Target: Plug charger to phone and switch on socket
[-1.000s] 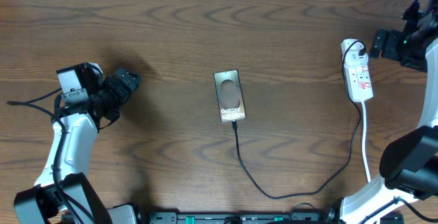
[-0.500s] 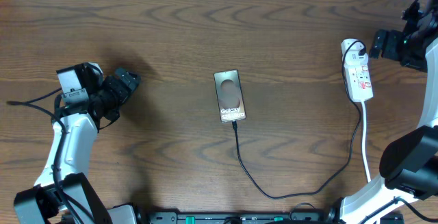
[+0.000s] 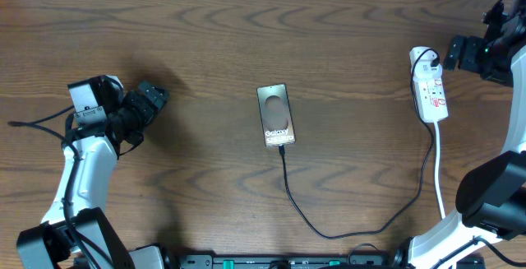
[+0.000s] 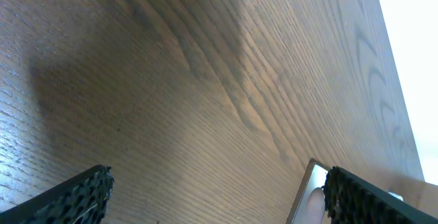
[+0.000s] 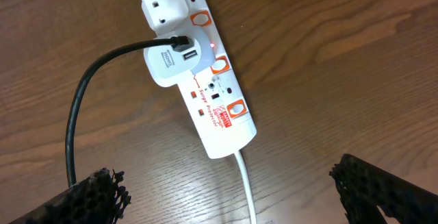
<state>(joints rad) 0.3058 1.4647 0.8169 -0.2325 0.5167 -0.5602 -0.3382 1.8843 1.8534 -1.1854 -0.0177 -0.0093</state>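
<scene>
The phone lies face up in the middle of the table, and its corner shows in the left wrist view. The black charger cable runs from the phone's near end in a loop to the white power strip at the far right. In the right wrist view the cable's plug sits in a white adapter on the strip, and a small red light glows beside it. My left gripper is open and empty, left of the phone. My right gripper is open and empty, just right of the strip.
The strip's white cord runs toward the near edge on the right. The table is dark wood. A black rail lines the near edge.
</scene>
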